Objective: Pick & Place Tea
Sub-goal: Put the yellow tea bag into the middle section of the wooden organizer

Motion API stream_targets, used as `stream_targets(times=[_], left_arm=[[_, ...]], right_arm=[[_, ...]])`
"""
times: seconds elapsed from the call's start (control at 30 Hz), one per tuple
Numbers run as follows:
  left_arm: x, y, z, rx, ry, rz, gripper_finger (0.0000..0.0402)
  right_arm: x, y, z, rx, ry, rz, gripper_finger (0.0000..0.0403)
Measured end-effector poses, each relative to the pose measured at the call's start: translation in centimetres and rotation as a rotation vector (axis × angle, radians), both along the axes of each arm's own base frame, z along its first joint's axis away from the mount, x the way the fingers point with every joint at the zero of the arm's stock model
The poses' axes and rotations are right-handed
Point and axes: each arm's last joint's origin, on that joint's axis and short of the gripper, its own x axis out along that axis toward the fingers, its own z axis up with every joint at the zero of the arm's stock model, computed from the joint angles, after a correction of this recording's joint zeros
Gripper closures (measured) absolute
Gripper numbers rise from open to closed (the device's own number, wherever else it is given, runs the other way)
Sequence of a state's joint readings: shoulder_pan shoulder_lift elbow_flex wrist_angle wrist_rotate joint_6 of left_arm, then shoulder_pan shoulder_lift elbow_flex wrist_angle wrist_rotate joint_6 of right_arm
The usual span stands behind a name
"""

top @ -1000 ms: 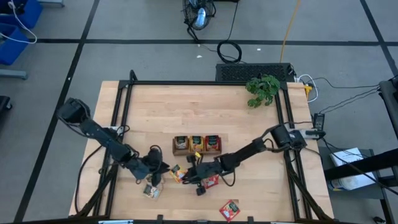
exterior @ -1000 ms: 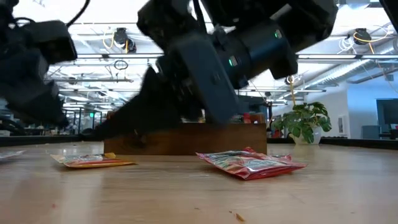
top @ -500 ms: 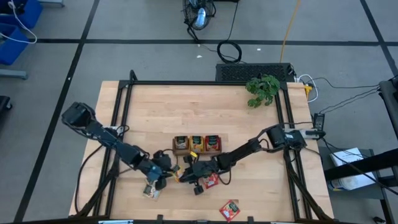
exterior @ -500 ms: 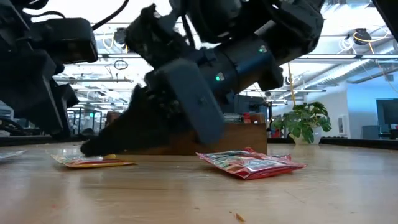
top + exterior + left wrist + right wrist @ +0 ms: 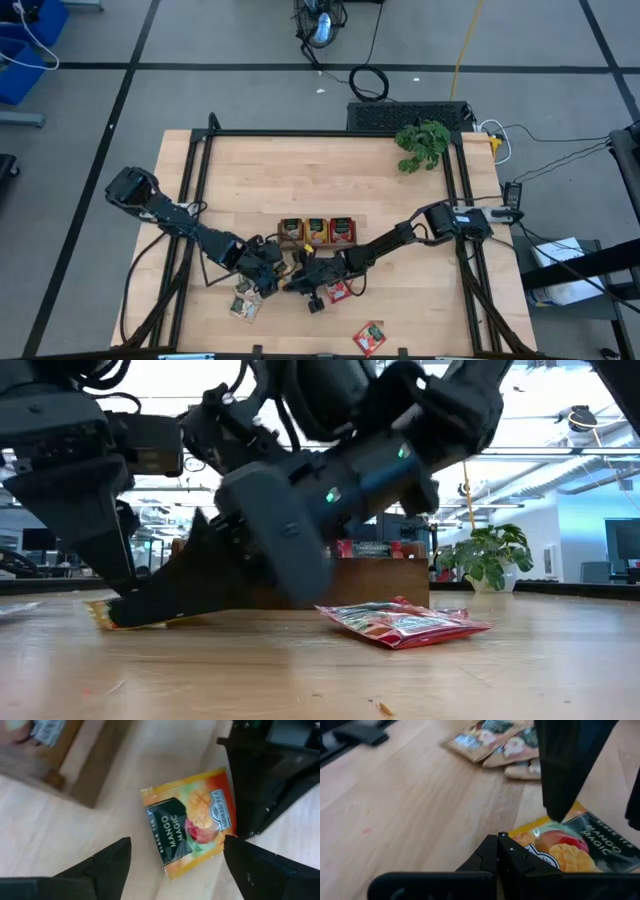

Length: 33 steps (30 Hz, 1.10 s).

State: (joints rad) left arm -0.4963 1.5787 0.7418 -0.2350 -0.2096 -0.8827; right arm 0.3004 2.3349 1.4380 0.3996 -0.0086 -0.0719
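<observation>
An orange mango tea sachet (image 5: 187, 827) lies flat on the wooden table, just in front of the brown tray (image 5: 316, 232). My left gripper (image 5: 175, 867) hovers over it, open, one finger on either side and clear of it. My right gripper (image 5: 502, 852) is shut and comes in low from the table's right, with its tip at the sachet's edge. In the high view the two grippers hide most of the sachet. A red tea sachet (image 5: 340, 291) lies under the right arm and another (image 5: 369, 338) near the front edge. My right gripper rests its shut fingertips (image 5: 130, 610) on the orange sachet's edge (image 5: 545, 845), the one toward the table's right. The fingers slant down from the table's right. The sachet lies flat on the table beneath them.
The tray holds tea sachets in its three compartments. A few more sachets (image 5: 244, 305) lie on the table left of my left gripper. A leafy plant (image 5: 422, 143) stands at the back right. A black frame (image 5: 200, 180) runs along the table's edges.
My left gripper has shifted a little toward the table's right and turned above the orange sachet. My right gripper has gone down and toward the table's left until its shut tip came onto the sachet's edge. The sachet has stayed in place.
</observation>
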Motion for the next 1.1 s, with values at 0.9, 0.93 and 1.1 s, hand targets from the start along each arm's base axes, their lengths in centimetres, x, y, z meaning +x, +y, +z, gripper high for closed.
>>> stream_targets(times=[0.9, 0.93, 1.1], left_arm=[[0.8, 0.2, -1.0, -0.11, 0.056, -0.099, 0.0275], [0.7, 0.1, -0.9, -0.114, 0.055, -0.118, 0.0295], [0.4, -0.4, 0.3, -0.116, 0.007, -0.19, 0.0387]], right_arm=[[-0.1, -0.5, -1.0, 0.044, 0.056, 0.007, 0.0403], [-0.1, -0.5, -1.0, 0.043, 0.058, 0.006, 0.0403], [-0.1, -0.4, -1.1, 0.041, 0.055, 0.007, 0.0403]])
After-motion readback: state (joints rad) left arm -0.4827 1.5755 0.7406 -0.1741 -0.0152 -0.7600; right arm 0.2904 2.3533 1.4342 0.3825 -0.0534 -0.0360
